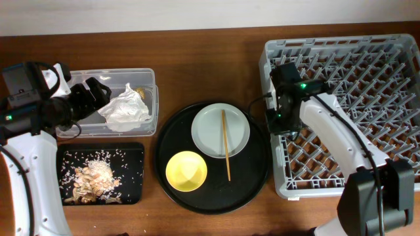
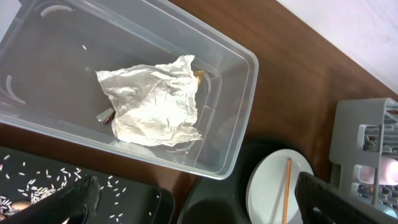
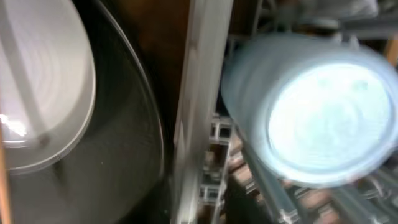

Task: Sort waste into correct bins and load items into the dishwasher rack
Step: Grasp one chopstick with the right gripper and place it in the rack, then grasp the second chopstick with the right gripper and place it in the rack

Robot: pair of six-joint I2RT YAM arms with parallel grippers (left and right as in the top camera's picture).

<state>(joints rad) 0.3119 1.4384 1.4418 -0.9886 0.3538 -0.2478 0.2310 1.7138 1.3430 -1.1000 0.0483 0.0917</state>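
Note:
A crumpled white wrapper (image 1: pixel 125 109) lies in the clear tub (image 1: pixel 146 76); it also shows in the left wrist view (image 2: pixel 152 102). My left gripper (image 1: pixel 98 92) hangs over the tub's left part, open and empty (image 2: pixel 205 205). Brownish food scraps with pale crumbs (image 1: pixel 94 176) lie in the shallow black tray (image 1: pixel 134 152). The pale plate (image 1: pixel 209 131) with a wooden chopstick (image 1: pixel 225 145) across it and the yellow bowl (image 1: pixel 186 171) sit on a round black tray. My right gripper (image 1: pixel 281 123) is over the left edge of the grey rack (image 1: pixel 367 59), close to a light blue cup (image 3: pixel 311 112) in the rack. Its fingers are blurred.
The round black tray (image 1: pixel 256 174) lies between the bins and the rack. A pale pink shape (image 2: pixel 378 174) shows in the rack's near corner in the left wrist view. Bare wooden table lies behind the round tray.

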